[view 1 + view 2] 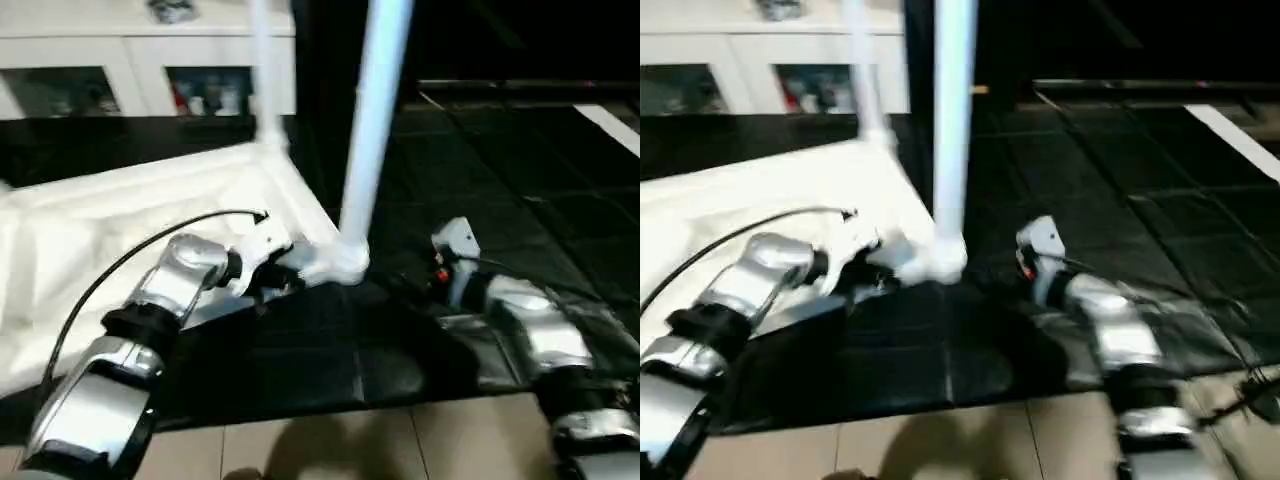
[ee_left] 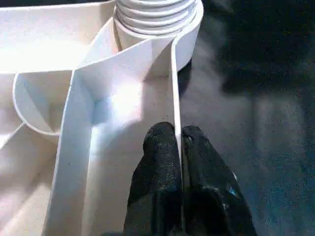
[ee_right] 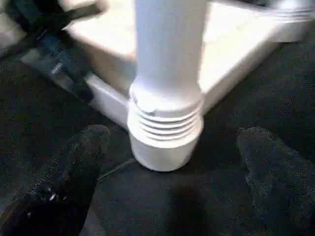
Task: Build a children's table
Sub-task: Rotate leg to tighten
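The children's table lies upside down on the black mat, its white ribbed top (image 1: 120, 215) facing up. One white leg (image 1: 375, 110) stands in the near corner socket (image 1: 340, 262), and another leg (image 1: 265, 70) rises at the far corner. My left gripper (image 2: 177, 142) is shut on the top's thin rim wall (image 2: 175, 88) just short of that near socket. My right gripper (image 3: 174, 140) is open. Its two black fingers (image 3: 83, 162) stand on either side of the threaded leg base (image 3: 165, 132), apart from it.
A white cabinet with glass doors (image 1: 130, 60) stands behind the table top. The black mat (image 1: 500, 170) spreads to the right, with a white stripe (image 1: 610, 125) at its far right. Tan floor tiles (image 1: 350, 440) lie nearest me. A black cable (image 1: 130, 255) loops over my left forearm.
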Controlling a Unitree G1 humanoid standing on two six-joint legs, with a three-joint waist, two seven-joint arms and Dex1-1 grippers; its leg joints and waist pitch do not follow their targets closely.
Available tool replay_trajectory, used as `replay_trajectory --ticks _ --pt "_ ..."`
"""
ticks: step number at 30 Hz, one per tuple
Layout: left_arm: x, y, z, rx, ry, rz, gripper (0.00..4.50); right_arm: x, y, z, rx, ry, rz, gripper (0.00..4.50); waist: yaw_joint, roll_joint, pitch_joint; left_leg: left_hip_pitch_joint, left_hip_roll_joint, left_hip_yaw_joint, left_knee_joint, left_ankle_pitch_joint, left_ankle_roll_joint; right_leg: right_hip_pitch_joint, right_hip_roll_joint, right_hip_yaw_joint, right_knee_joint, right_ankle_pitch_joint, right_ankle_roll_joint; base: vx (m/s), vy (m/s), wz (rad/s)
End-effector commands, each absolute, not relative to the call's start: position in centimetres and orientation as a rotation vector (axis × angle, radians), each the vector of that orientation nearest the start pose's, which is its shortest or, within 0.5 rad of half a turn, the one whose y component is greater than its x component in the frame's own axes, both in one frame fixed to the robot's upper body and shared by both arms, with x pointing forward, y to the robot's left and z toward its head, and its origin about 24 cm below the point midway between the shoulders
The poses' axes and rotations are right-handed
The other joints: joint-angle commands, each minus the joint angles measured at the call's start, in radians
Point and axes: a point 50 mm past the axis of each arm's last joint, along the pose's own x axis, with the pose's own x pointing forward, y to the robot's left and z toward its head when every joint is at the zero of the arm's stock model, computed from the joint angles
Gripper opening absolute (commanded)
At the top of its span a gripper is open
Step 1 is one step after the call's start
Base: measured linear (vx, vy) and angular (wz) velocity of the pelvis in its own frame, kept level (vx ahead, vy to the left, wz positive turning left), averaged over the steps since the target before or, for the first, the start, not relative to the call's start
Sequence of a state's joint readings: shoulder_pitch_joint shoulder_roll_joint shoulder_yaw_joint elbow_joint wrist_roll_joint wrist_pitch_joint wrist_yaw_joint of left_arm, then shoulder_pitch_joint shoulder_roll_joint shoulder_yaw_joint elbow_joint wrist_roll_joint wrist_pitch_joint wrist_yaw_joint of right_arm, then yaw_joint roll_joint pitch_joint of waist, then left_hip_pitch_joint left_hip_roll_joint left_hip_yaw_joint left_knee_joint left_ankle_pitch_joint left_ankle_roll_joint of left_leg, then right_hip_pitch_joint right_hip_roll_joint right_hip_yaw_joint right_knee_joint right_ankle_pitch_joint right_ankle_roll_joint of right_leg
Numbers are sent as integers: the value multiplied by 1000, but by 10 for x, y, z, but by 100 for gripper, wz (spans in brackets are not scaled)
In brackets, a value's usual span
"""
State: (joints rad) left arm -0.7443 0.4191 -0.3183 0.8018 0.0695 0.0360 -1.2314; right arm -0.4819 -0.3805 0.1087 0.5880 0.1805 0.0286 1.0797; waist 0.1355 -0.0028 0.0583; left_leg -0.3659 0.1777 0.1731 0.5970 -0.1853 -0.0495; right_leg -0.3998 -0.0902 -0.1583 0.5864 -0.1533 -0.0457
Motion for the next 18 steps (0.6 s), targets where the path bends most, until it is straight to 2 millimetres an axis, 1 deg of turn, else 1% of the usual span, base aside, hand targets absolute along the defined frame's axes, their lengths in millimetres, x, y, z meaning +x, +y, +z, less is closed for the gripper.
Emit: replay_trajectory --ticks 1,3,4,5,6,8,10,11,12,13,14,16,18 --pt "333 149 66 578 532 -1417 0 311 -163 58 -194 258 1195 445 3 7 -78 15 73 -20 -66 -201 60 60 -92 77 -73 -295 -149 0 0 0" --pt "330 149 67 592 537 -1459 0 310 -159 60 -202 265 1248 445 10 8 -79 18 75 -20 -66 -208 51 58 -94 79 -71 -292 -151 0 0 0" --pt "328 149 67 604 542 -1489 0 310 -157 61 -206 269 1280 445 10 2 -79 17 77 -21 -68 -208 48 59 -94 79 -68 -285 -156 0 0 0" --pt "326 150 67 610 549 -1516 0 310 -154 61 -205 277 1307 445 11 4 -80 14 76 -23 -68 -206 46 61 -96 79 -64 -279 -161 0 0 0" --pt "324 150 67 614 556 -1543 0 310 -151 60 -213 283 1331 445 11 3 -80 13 77 -22 -68 -201 46 61 -97 81 -64 -275 -160 0 0 0" --pt "322 149 67 631 558 -1580 0 309 -147 58 -214 295 1366 445 12 4 -78 15 76 -21 -67 -201 43 58 -97 81 -64 -279 -163 0 0 0" --pt "319 149 66 646 564 -1615 0 309 -143 57 -196 305 1399 445 17 3 -78 15 75 -20 -66 -201 41 57 -99 83 -63 -288 -166 0 0 0" --pt "318 148 66 651 565 -1628 0 309 -142 56 -186 312 1415 429 17 3 -78 12 75 -20 -66 -201 41 58 -98 83 -64 -291 -165 0 0 0" --pt "317 148 66 653 567 -1641 0 308 -141 56 -181 319 1433 429 22 3 -77 16 75 -20 -66 -206 39 56 -98 84 -66 -310 -158 0 0 0" --pt "316 148 65 654 567 -1647 0 308 -141 56 -177 326 1443 429 22 3 -77 16 75 -20 -66 -206 39 56 -98 84 -66 -310 -158 0 0 0" --pt "316 148 65 656 567 -1652 0 307 -140 55 -173 337 1457 429 25 5 -77 19 78 -21 -68 -216 34 54 -97 84 -66 -322 -155 0 0 0" --pt "315 148 64 665 569 -1660 0 307 -140 53 -168 349 1470 394 25 4 -76 21 79 -21 -69 -235 25 52 -97 84 -68 -338 -151 0 0 0" --pt "315 148 65 668 569 -1663 0 307 -140 53 -168 353 1472 384 25 3 -75 20 78 -22 -69 -241 20 53 -99 85 -69 -351 -149 0 0 0"
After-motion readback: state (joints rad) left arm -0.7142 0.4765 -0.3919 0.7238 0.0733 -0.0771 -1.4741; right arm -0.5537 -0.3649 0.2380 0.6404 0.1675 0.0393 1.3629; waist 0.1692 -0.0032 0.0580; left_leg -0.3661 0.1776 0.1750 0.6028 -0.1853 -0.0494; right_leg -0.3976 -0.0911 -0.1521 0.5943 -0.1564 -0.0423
